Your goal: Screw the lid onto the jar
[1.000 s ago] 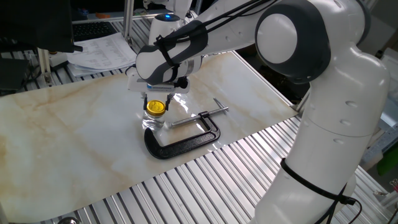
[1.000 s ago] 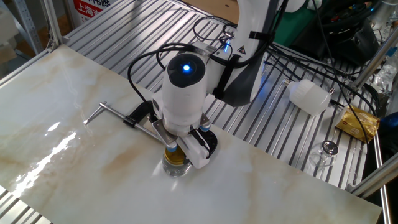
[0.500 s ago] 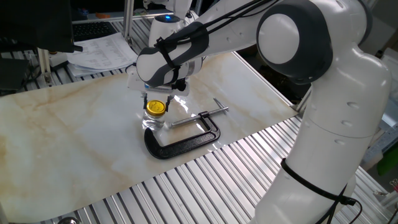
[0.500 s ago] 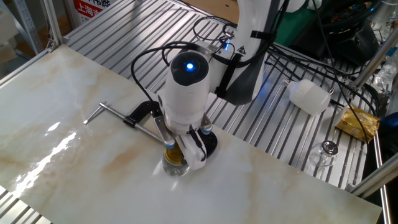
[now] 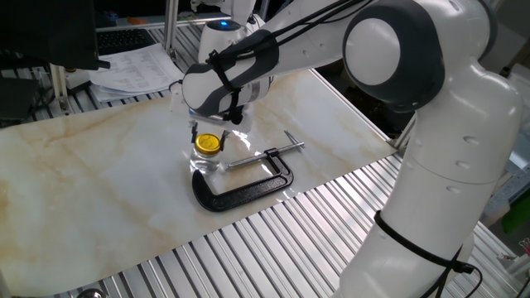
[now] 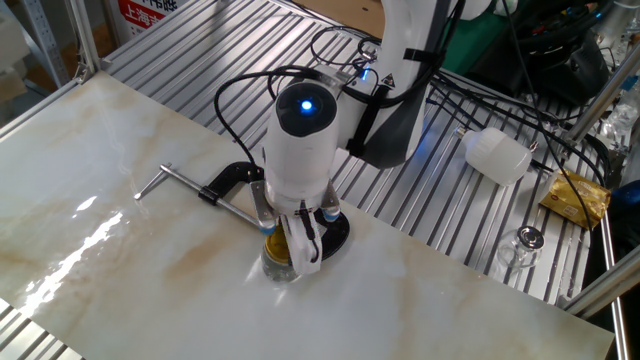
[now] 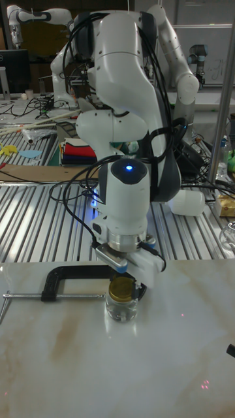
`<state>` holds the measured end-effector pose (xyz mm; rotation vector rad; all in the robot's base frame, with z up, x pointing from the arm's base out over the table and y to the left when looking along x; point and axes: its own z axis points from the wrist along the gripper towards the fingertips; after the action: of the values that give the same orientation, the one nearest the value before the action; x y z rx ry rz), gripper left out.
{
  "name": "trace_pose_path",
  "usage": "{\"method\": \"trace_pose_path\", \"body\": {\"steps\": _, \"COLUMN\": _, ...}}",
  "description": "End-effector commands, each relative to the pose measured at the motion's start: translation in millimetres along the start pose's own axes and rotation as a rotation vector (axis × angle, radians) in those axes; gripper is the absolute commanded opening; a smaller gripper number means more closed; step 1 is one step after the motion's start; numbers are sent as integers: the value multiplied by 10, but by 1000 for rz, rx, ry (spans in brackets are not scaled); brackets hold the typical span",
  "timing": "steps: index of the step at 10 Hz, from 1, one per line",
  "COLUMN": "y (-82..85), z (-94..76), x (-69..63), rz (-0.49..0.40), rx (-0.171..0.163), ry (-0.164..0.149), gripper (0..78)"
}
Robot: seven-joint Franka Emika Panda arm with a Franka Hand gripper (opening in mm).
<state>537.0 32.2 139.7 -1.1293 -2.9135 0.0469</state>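
Gripping lid (image 5: 209, 144) atop jar (image 7: 122, 309), hand (image 7: 122, 283); C-clamp (image 5: 248, 184) alongside.

I count one jar (image 7: 122, 308) beneath my one gripper (image 7: 124, 285). One lid (image 5: 208, 143) sits on that jar. One black C-clamp (image 5: 242, 182) lies just beside the jar. One white plastic bottle (image 6: 497, 154) lies well beyond the jar.

I see the jar (image 7: 122, 309), small, clear glass, short and cylindrical, standing upright on the pale marbled tabletop (image 5: 99, 182). The lid (image 5: 208, 144), a flat round yellow cap about as wide as the mouth, sits level on top of it, its face showing in one fixed view.
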Motion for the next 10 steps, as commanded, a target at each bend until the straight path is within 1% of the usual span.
{"method": "trace_pose_path", "body": {"steps": 1, "y": -1, "z": -20, "x": 0, "rz": 431, "rx": -11, "ry": 5, "gripper": 11}}
{"method": "trace_pose_path", "body": {"steps": 2, "y": -1, "z": -20, "x": 0, "rz": 480, "rx": -16, "ry": 3, "gripper": 11}}
{"method": "trace_pose_path", "body": {"steps": 3, "y": -1, "z": -20, "x": 0, "rz": 591, "rx": -31, "ry": 5, "gripper": 11}}
{"method": "trace_pose_path", "body": {"steps": 5, "y": -1, "z": -20, "x": 0, "rz": 686, "rx": -47, "ry": 8, "gripper": 11}}
{"method": "trace_pose_path", "body": {"steps": 6, "y": -1, "z": -20, "x": 0, "rz": 760, "rx": -59, "ry": 9, "gripper": 11}}
{"method": "trace_pose_path", "body": {"steps": 7, "y": -1, "z": -20, "x": 0, "rz": 787, "rx": -63, "ry": 10, "gripper": 11}}
{"method": "trace_pose_path", "body": {"steps": 8, "y": -1, "z": -20, "x": 0, "rz": 838, "rx": -76, "ry": 10, "gripper": 11}}
{"method": "trace_pose_path", "body": {"steps": 9, "y": -1, "z": -20, "x": 0, "rz": 873, "rx": -87, "ry": 4, "gripper": 11}}
{"method": "trace_pose_path", "body": {"steps": 10, "y": -1, "z": -20, "x": 0, "rz": 918, "rx": -105, "ry": -7, "gripper": 11}}
